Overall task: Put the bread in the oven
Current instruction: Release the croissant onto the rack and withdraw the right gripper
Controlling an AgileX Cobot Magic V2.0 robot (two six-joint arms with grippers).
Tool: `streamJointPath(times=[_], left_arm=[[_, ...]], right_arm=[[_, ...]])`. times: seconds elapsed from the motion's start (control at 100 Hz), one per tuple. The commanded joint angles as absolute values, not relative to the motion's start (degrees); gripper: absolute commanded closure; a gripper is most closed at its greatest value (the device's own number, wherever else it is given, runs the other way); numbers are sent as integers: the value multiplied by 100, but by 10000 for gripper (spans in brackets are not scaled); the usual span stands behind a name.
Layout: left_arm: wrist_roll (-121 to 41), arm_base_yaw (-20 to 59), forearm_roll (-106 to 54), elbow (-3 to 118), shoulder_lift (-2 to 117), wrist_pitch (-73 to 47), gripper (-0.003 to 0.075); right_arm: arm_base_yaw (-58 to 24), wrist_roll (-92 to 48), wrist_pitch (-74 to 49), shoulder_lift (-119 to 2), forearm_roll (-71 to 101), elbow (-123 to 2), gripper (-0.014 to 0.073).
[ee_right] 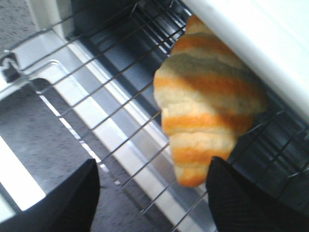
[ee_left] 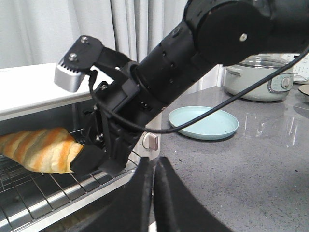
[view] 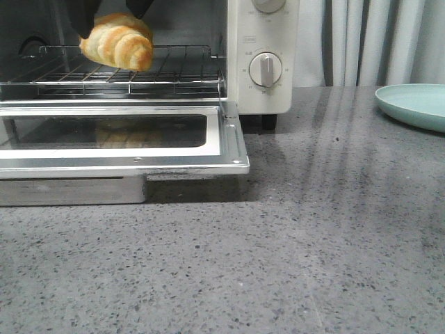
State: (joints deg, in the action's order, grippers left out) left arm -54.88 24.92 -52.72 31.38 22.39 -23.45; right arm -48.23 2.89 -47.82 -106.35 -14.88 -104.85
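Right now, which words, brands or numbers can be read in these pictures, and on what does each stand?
No text can be read in any view.
Marks around the dial of the oven: too small to read.
Small label above that dial: blurred.
Front panel of the cooker: blurred.

Your front view is evenly lit and sharp; the oven [view: 261, 56] door glass mirrors the bread [view: 118, 40], and pale streaks of glare cross the grey table [view: 334, 229]. A soft shadow sits under the door. Your left wrist view is bright, curtains near washed out. Your right wrist view is blurred throughout, with blown-out white on the oven's top edge.
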Motion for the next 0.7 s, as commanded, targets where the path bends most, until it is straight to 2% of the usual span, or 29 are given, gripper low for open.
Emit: streamJointPath(times=[0.0, 0.08, 0.25, 0.45, 0.69], left_arm=[[-5440, 2519, -5350, 3299, 2283, -2039, 742], [-5440, 2519, -5285, 3299, 2283, -2001, 742], [-5375, 2519, -5285, 3299, 2273, -1660, 742], [-5111, 2493, -5275, 3211, 2019, -1022, 742], [-5111, 2493, -5275, 2478, 1700, -99, 741]], right_arm=[[-4846, 236, -4672, -10145, -1168, -10670, 204], [-4945, 236, -4782, -10027, -989, -10661, 319], [-5304, 152, -4984, -9609, -984, -10661, 671], [-5916, 141, -5139, -8422, -1290, -9988, 661], [-5882, 460, -3549, -5419, -2366, -7011, 661]])
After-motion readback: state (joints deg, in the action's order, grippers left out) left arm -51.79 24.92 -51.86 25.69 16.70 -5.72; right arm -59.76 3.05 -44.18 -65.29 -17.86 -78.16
